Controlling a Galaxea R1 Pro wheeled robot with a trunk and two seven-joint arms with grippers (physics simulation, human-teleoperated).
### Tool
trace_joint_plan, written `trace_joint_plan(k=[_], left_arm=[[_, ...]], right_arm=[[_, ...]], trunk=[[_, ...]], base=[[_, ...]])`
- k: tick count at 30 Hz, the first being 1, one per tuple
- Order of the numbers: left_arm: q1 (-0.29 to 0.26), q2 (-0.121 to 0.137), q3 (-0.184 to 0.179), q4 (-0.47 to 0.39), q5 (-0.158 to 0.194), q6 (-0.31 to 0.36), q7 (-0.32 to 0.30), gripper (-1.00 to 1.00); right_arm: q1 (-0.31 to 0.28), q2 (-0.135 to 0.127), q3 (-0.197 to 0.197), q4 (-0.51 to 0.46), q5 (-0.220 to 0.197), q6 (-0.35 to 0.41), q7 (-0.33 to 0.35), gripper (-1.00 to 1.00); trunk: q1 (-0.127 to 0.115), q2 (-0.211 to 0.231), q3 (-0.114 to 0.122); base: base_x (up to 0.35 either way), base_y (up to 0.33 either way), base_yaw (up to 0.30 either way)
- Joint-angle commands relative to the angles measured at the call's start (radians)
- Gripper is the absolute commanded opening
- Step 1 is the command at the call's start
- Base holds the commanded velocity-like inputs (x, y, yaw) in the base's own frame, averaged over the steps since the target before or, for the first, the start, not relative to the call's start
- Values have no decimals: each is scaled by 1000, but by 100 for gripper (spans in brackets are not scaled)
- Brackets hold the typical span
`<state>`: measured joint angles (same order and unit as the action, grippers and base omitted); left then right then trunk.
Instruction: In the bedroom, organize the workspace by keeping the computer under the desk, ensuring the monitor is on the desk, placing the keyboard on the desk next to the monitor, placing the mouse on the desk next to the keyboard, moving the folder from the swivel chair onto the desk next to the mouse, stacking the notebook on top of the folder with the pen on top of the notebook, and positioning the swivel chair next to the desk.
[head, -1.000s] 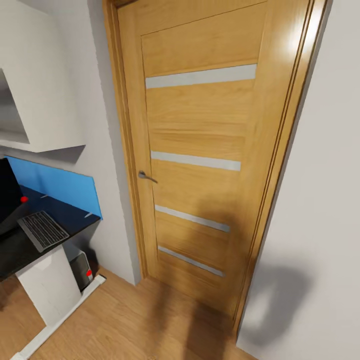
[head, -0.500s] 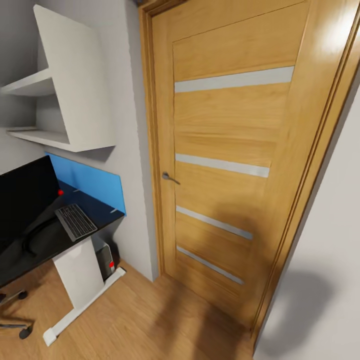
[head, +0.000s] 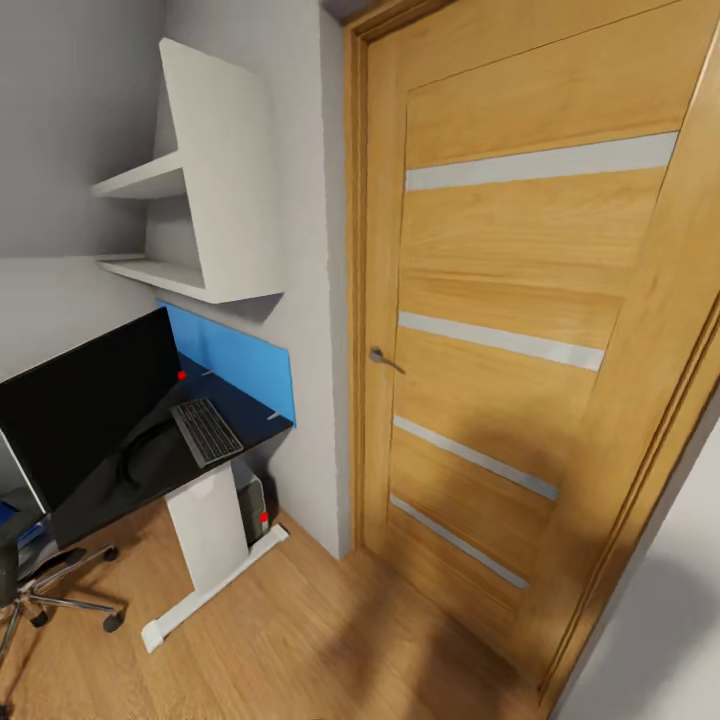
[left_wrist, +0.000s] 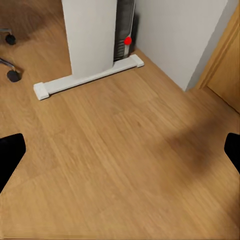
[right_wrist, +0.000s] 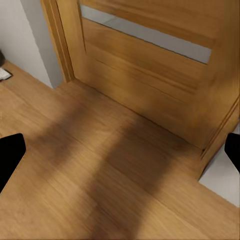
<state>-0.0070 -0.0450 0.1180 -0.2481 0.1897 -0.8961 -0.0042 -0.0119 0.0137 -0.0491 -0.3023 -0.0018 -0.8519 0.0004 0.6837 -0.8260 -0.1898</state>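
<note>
In the head view the desk (head: 215, 478) with its black top stands at the left. On it are the black monitor (head: 85, 410) and a grey keyboard (head: 205, 431) to its right. The computer tower (head: 252, 492) stands on the floor under the desk, and shows in the left wrist view as the tower (left_wrist: 125, 27) behind the white desk leg (left_wrist: 90, 35). The swivel chair's base (head: 65, 588) is at the lower left. My left gripper (left_wrist: 120, 155) and right gripper (right_wrist: 120, 155) are open over bare floor, holding nothing.
A closed wooden door (head: 540, 350) with a handle (head: 383, 357) takes up the right. White wall shelves (head: 200, 210) hang above the desk, and a blue panel (head: 240, 362) backs it. The desk's foot bar (left_wrist: 85, 77) and the chair's casters (left_wrist: 12, 75) lie on the wood floor.
The camera has turned left, so the door has slid right in the picture. More of the desk, the monitor and the chair's base have come into view.
</note>
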Motion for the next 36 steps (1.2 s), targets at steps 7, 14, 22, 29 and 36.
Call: trace_joint_plan(k=[7,14,22,29,36], left_arm=[[-1,32,-1,32,-3,-3,-5,100],[-1,41,-1,50,-3,-3,-6,100],[-1,42,-1,53,-3,-4,-4,100],[-1,42,-1,53,-3,-4,-3,100],[-1,43,-1,54,-3,-3,-3,100]], right_arm=[[0,0,-5,0,2,-3,1,100],[0,0,-5,0,2,-2,1,100],[0,0,-5,0,2,-2,1,100],[0,0,-5,0,2,-2,1,100],[0,1,-5,2,3,-1,1,100]], trunk=[[0,-1,-1],[0,-1,-1],[0,-1,-1],[0,-1,-1],[0,-1,-1]], base=[[0,0,289],[0,0,289],[0,0,291],[0,0,291],[0,0,291]])
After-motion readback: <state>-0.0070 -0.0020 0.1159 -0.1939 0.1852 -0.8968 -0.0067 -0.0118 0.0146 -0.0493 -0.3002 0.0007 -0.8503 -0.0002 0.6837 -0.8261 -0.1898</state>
